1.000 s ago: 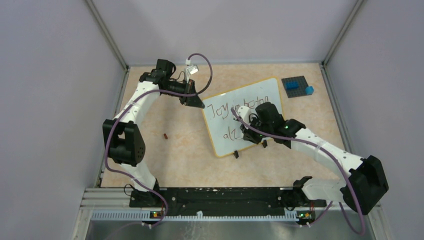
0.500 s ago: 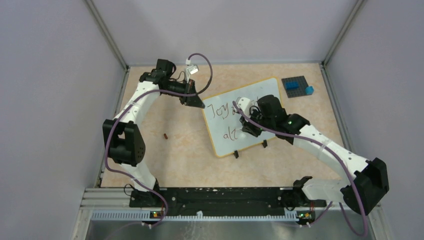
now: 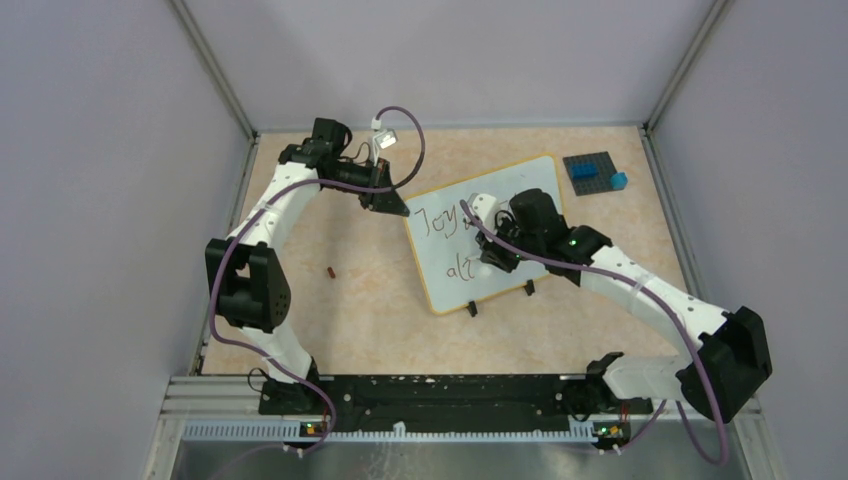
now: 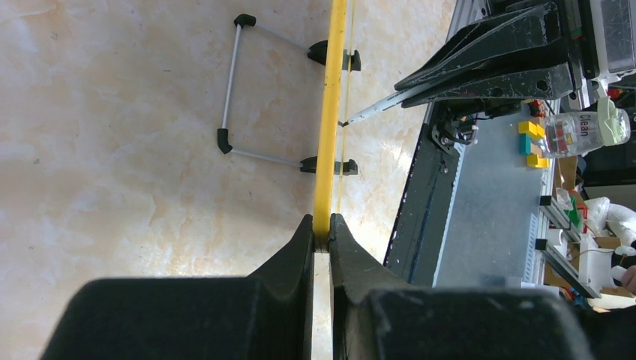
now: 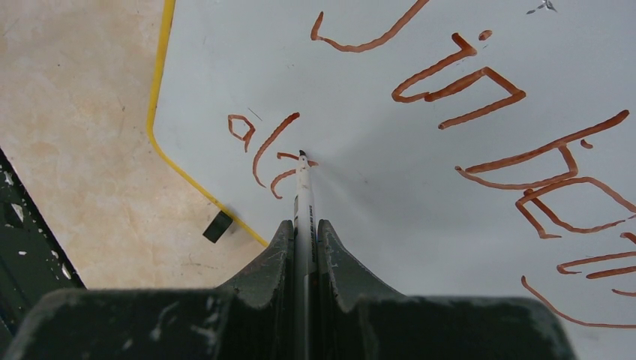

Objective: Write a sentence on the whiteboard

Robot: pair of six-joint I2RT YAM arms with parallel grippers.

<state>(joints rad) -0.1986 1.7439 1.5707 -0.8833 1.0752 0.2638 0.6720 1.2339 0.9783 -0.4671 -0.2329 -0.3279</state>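
The whiteboard (image 3: pixel 440 262) lies tilted on the table, white with a yellow rim (image 4: pixel 329 135) and two black clip feet (image 3: pixel 472 310). My left gripper (image 3: pixel 398 208) is shut on its upper left corner; in the left wrist view the jaws (image 4: pixel 322 234) pinch the yellow rim edge-on. My right gripper (image 3: pixel 497 256) is shut on a thin white marker (image 5: pixel 303 196), whose tip touches the board at the second line. The sentence (image 5: pixel 480 90) is in reddish-brown: "Joy" and further words above, "al" and a started letter (image 5: pixel 270 146) below. My right arm hides part of the first line from above.
A dark grey studded plate (image 3: pixel 592 170) with a small blue brick (image 3: pixel 619 180) sits at the back right. A small dark red piece (image 3: pixel 331 271) lies on the table left of the board. Grey walls enclose the table. The arm rail (image 3: pixel 440 392) runs along the near edge.
My right gripper has moved with the marker slightly, staying beside "al". The left gripper and the board have stayed still.
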